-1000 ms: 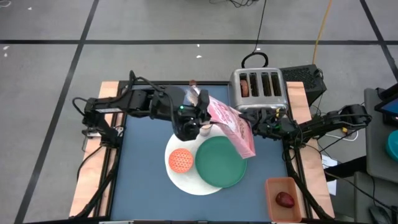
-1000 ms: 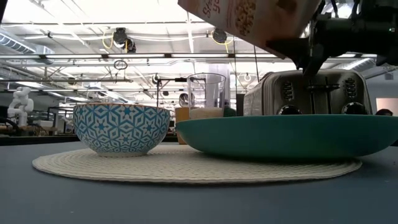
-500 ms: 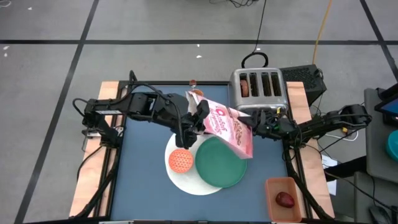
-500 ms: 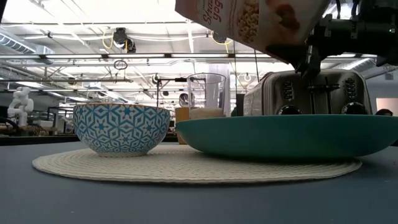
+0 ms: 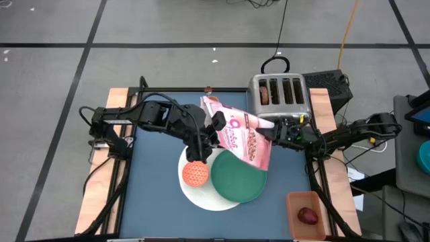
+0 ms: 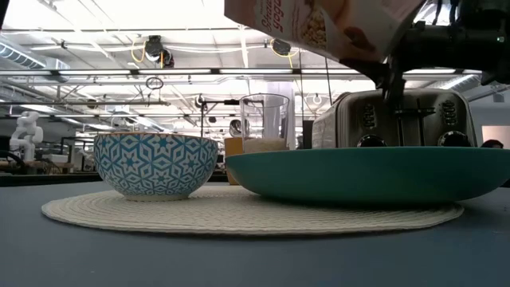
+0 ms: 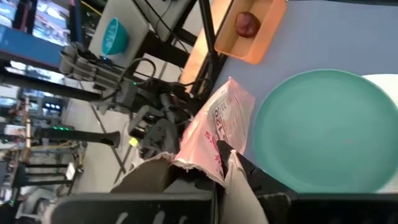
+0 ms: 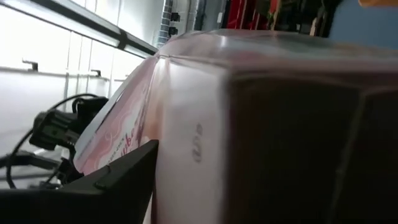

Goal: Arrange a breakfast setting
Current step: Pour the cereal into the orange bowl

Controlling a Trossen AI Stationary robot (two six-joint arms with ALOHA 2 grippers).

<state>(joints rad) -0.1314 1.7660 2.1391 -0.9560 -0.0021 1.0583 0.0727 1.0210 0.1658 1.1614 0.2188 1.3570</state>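
Cereal box (image 5: pixel 240 138) held tilted in the air by both grippers, above the bowl (image 5: pixel 195 173) and green plate (image 5: pixel 237 175).

Right gripper (image 5: pixel 277 131) clamps the box's bottom end; left gripper (image 5: pixel 211 134) grips the torn top edge, fingers (image 7: pixel 239 171) pinching the flap. Box hangs over the white placemat (image 5: pixel 201 195), open end tilted up, so this looks like the step before a pour, mid-task. Bowl and green plate already sit on the white placemat; milk glass (image 6: pixel 264 121) stands behind them. Left to do, as I judge: the dark-red fruit (image 5: pixel 308 215) is in the tan bin (image 5: pixel 295 202), and something brown sits in the toaster (image 5: pixel 281 94). Spoon and cup not seen. Glass near the left arm could get knocked.
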